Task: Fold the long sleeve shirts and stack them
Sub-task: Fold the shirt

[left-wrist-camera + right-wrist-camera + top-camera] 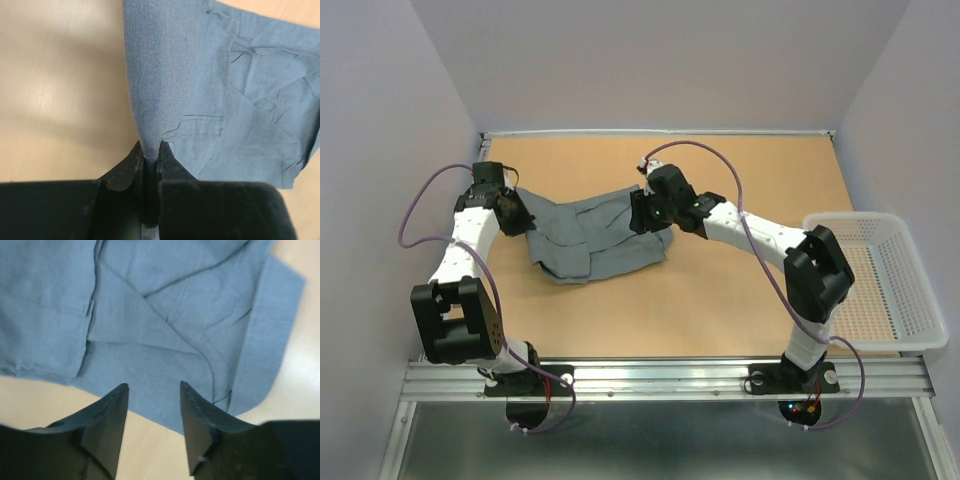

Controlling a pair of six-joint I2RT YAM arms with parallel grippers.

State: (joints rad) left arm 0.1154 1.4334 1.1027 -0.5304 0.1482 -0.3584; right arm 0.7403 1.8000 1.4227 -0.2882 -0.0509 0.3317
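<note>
One grey long sleeve shirt [592, 238] lies crumpled and partly folded on the tan table, left of centre. My left gripper [525, 222] is at the shirt's left edge. In the left wrist view it [151, 151] is shut on a pulled-up tongue of the grey cloth [225, 100], which runs taut into the jaws. My right gripper [638, 212] hovers at the shirt's right edge. In the right wrist view it [153, 385] stands open just above the hem of the shirt [165, 315], with nothing between its fingers.
A white mesh basket [908, 262] sits at the table's right edge, beside the right arm's elbow. Walls close in the left, back and right sides. Bare tan tabletop [720, 310] lies in front of the shirt.
</note>
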